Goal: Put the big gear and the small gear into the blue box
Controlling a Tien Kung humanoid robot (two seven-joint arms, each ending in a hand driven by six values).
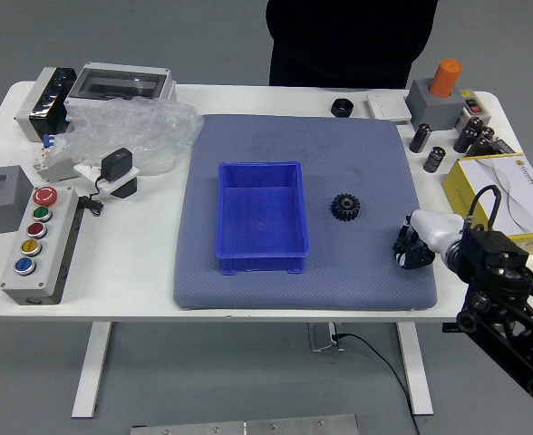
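My right hand [414, 248] reaches in from the right, low over the right edge of the grey-blue mat [375, 149]; whether it grasps anything is hidden. One black toothed gear [345, 207] lies flat on the mat, between the blue box and that hand, touching neither. The open blue box [263, 217] stands at the mat's left half with its bare bottom showing. A second gear cannot be made out. My left hand is out of view.
A button panel [40, 246], plastic wrap [144, 131] and grey devices stand left. A yellow box [507, 195], black cylinders and a grey block with an orange top [444, 80] are right. A black round part [342, 108] sits beyond the mat. A person [348, 41] stands at the far side.
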